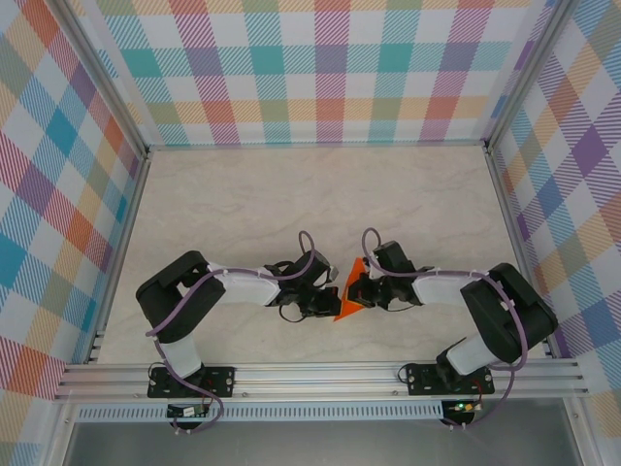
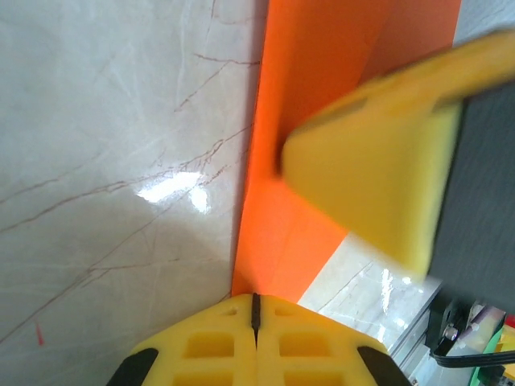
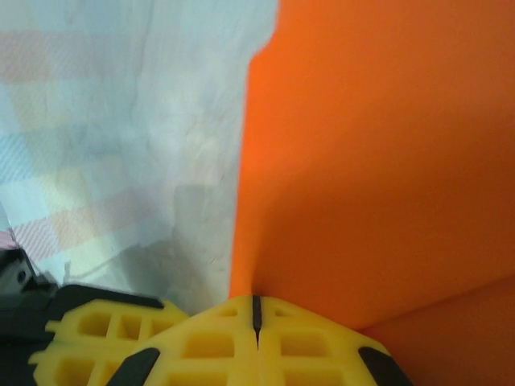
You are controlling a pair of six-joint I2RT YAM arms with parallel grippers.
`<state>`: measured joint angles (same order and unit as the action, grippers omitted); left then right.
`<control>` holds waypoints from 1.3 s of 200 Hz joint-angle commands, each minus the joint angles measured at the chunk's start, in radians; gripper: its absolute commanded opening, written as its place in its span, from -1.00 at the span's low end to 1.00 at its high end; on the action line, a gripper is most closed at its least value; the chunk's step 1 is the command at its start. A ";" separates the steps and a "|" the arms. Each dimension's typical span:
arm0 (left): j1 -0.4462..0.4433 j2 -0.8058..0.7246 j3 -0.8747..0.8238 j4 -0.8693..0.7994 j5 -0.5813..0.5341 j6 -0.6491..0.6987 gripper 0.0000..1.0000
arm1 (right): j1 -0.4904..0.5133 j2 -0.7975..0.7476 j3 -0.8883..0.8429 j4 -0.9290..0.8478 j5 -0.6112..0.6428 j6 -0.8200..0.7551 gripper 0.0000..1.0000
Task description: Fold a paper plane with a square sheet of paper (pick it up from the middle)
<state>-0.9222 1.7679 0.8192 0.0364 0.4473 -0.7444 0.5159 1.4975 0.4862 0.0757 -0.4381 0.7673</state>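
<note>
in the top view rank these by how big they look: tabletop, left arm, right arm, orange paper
1. tabletop, by far the largest
2. left arm and right arm, which look alike, so they are not ranked apart
3. orange paper, the smallest, partly covered between the arms
</note>
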 commanded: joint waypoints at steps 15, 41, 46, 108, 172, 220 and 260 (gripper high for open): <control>-0.007 0.034 -0.077 -0.186 -0.075 0.002 -1.00 | -0.152 -0.003 -0.014 -0.037 0.145 -0.101 -1.00; -0.006 0.024 -0.058 -0.204 -0.087 0.010 -1.00 | -0.162 0.020 0.013 -0.012 0.084 -0.108 -1.00; -0.007 0.020 -0.051 -0.208 -0.090 0.012 -1.00 | -0.159 0.027 0.018 -0.003 0.064 -0.103 -1.00; -0.001 -0.069 -0.043 -0.287 -0.118 0.059 -1.00 | 0.029 0.031 0.066 0.025 0.045 -0.047 -1.00; 0.000 -0.068 -0.061 -0.306 -0.116 0.063 -1.00 | -0.065 0.067 0.049 -0.013 0.104 -0.106 -1.00; 0.001 -0.058 -0.058 -0.306 -0.107 0.063 -1.00 | -0.227 0.057 0.069 -0.058 0.148 -0.121 -1.00; 0.000 -0.059 -0.052 -0.337 -0.104 0.062 -1.00 | -0.269 0.059 0.077 -0.068 0.208 -0.063 -1.00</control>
<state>-0.9222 1.6821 0.8009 -0.1291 0.3683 -0.6979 0.2909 1.5440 0.5541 0.0551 -0.3973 0.6880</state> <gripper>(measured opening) 0.040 0.045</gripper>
